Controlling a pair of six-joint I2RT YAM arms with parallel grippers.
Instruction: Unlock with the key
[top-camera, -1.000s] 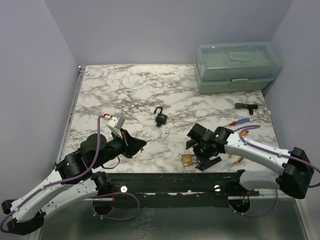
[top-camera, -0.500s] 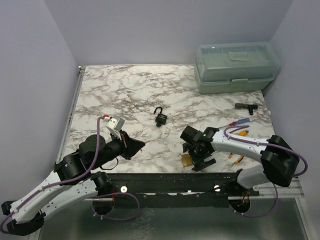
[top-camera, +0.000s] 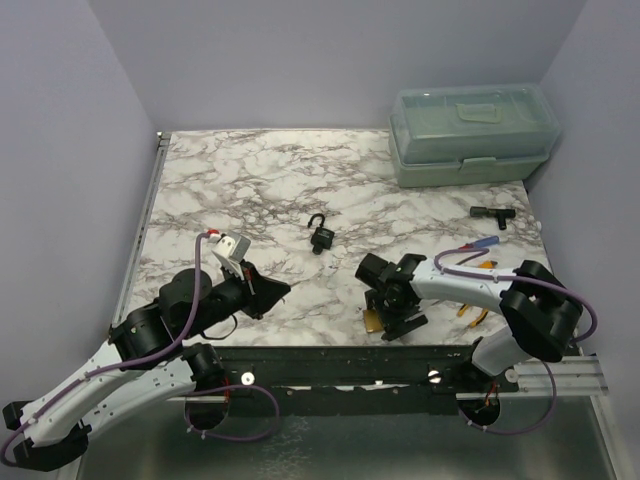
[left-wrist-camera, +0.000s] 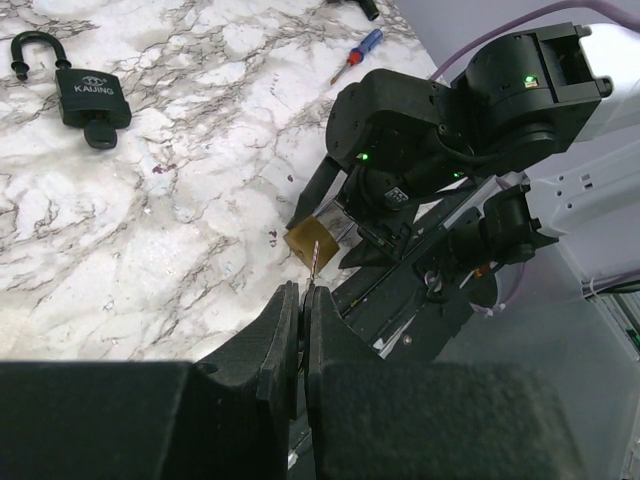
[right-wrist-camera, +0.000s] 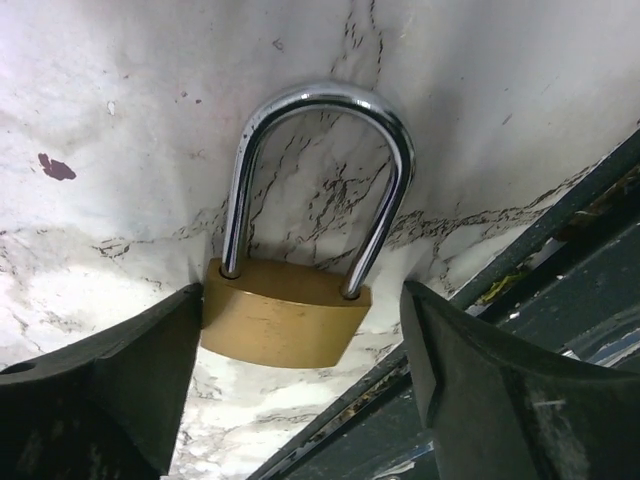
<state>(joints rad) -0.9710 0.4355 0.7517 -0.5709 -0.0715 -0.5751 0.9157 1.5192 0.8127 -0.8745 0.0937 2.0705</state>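
Right hand (top-camera: 393, 303) has come down at the counter's (top-camera: 250, 190) near edge and straddles the brass padlock (right-wrist-camera: 283, 318) lying there, jaws wide, nothing clamped yet. Left hand (left-wrist-camera: 303, 300) pinches the key (left-wrist-camera: 313, 258) (waiting nearby). Next, I'd say: squeeze the body steady, then present the key.

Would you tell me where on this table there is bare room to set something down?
Widest: the far-left table, bordered by the wall, toolbox and black padlock. A smaller patch lies between that padlock and the black tool. The near edge is crowded: the left hand with its key, the right hand straddling the brass padlock, the yellow-handled pliers further right.
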